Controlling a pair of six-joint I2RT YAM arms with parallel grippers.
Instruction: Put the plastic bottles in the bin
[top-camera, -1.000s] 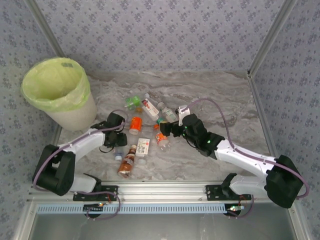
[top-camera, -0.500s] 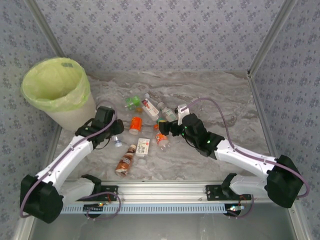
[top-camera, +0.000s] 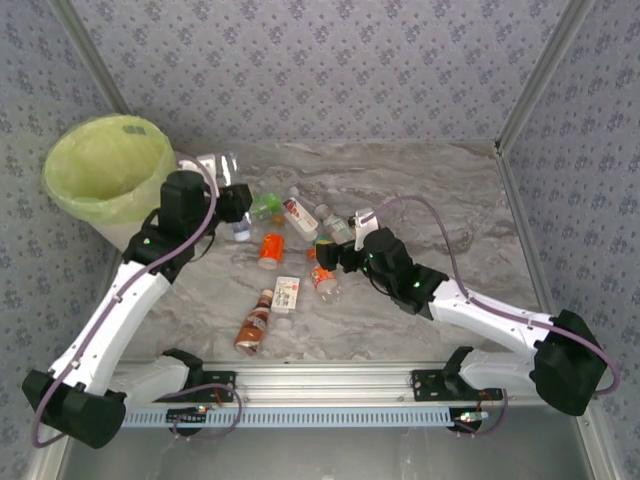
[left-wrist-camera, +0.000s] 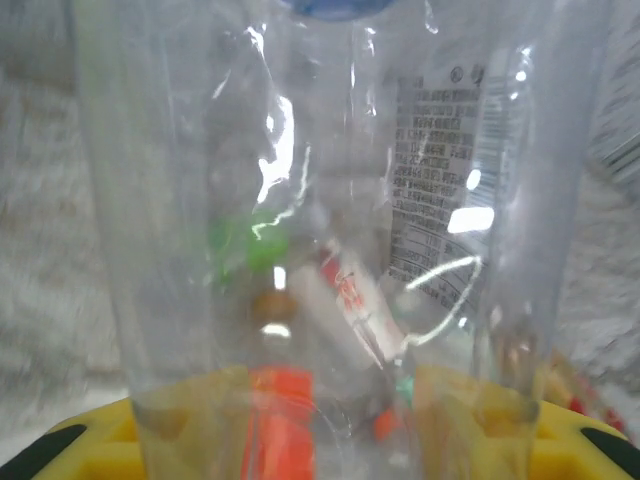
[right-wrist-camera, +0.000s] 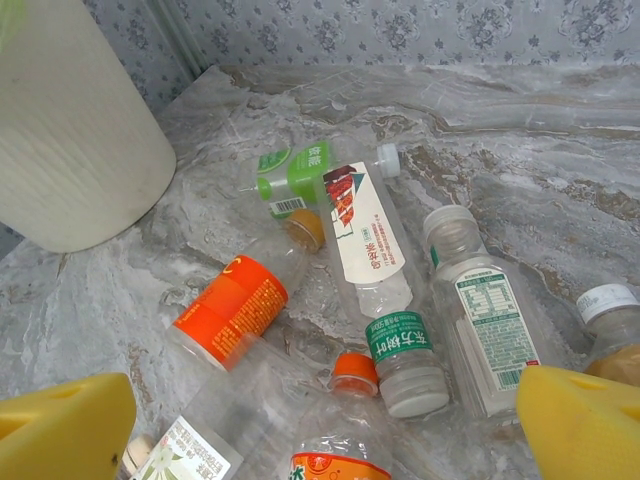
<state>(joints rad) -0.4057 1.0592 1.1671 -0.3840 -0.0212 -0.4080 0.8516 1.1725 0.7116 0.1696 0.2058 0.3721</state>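
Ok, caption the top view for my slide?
Left gripper holds a clear bottle beside the bin; right gripper hangs open near the other bottles.

Grey marbled tabletop (top-camera: 400, 175); blue floral-patterned walls (top-camera: 320, 70); aluminium rail (top-camera: 320, 380) along near edge.

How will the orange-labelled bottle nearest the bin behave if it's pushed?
The orange-labelled bottle lies on its side with a round body, so it will probably roll. It looks empty, so likely light and quick to skid. Its thin wall may dent if squeezed.

Bright even light, soft shadows, glare on blurred bottle (left-wrist-camera: 330, 200)
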